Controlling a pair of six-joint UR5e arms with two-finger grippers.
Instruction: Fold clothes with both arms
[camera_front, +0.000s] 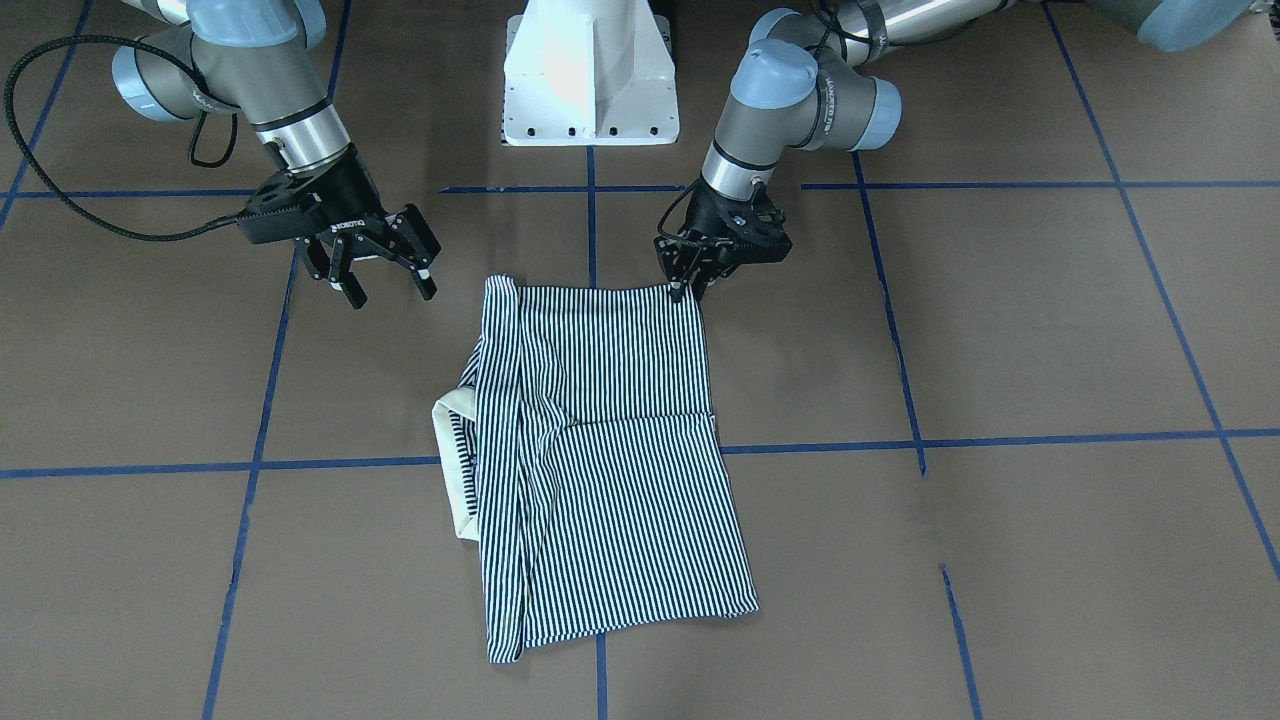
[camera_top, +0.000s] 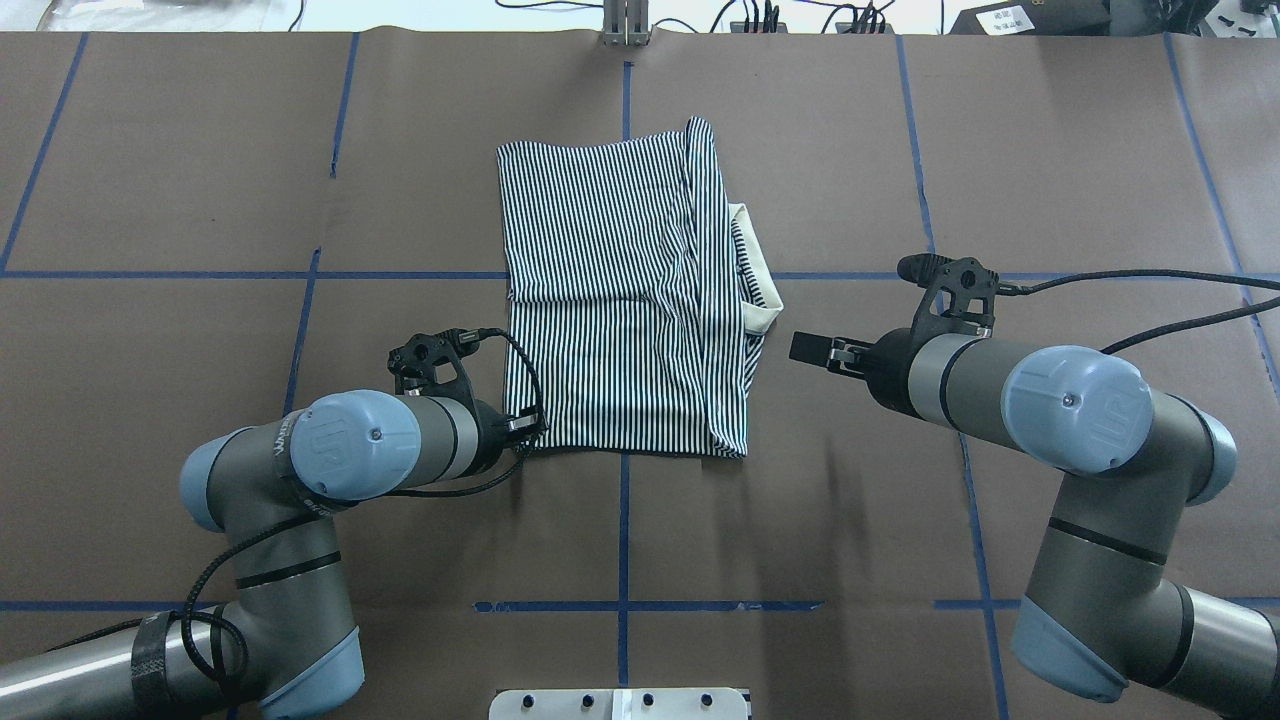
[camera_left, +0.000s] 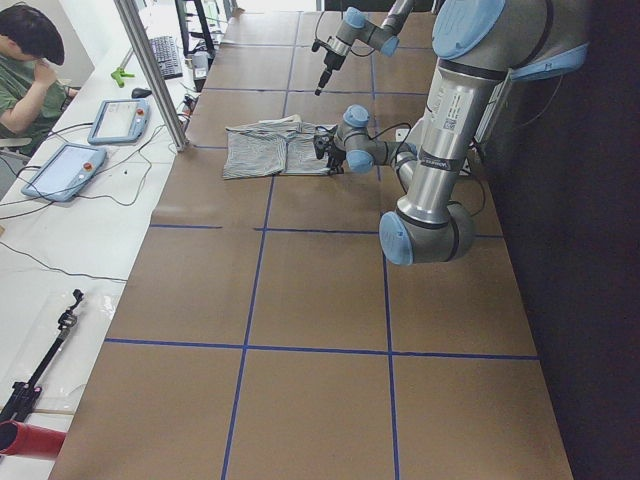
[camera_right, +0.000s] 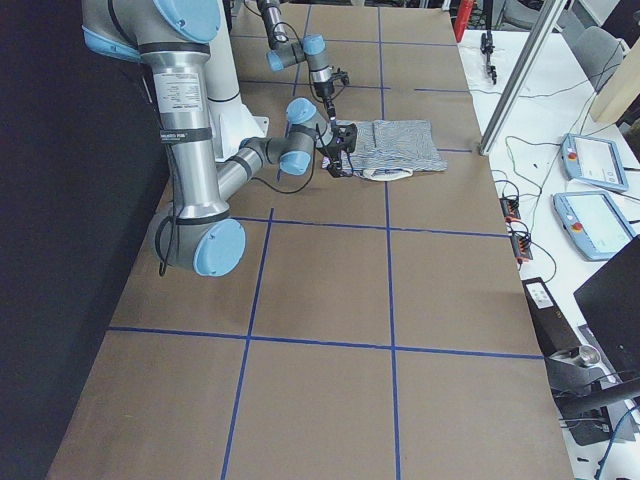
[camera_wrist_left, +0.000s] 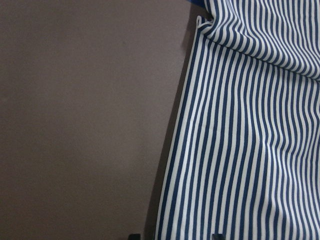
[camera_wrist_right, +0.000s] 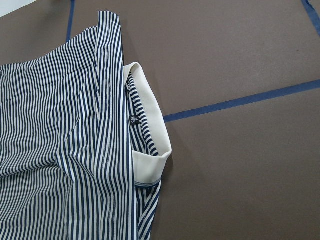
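The striped polo shirt (camera_front: 600, 450) lies folded flat at mid-table, its cream collar (camera_front: 452, 460) sticking out on my right side. It also shows in the overhead view (camera_top: 620, 300) and in both wrist views (camera_wrist_left: 250, 150) (camera_wrist_right: 60, 150). My left gripper (camera_front: 688, 285) is down at the shirt's near left corner (camera_top: 520, 425). In the left wrist view its fingertips stand a small way apart astride the shirt's edge, and the cloth lies flat. My right gripper (camera_front: 385, 285) is open and empty, held above the table just right of the collar (camera_top: 805, 348).
The white pedestal base (camera_front: 590, 80) stands at the near edge behind the shirt. Blue tape lines cross the brown table. An operator (camera_left: 25, 70) sits beyond the far edge beside control tablets (camera_left: 60, 170) and a metal post (camera_left: 150, 70).
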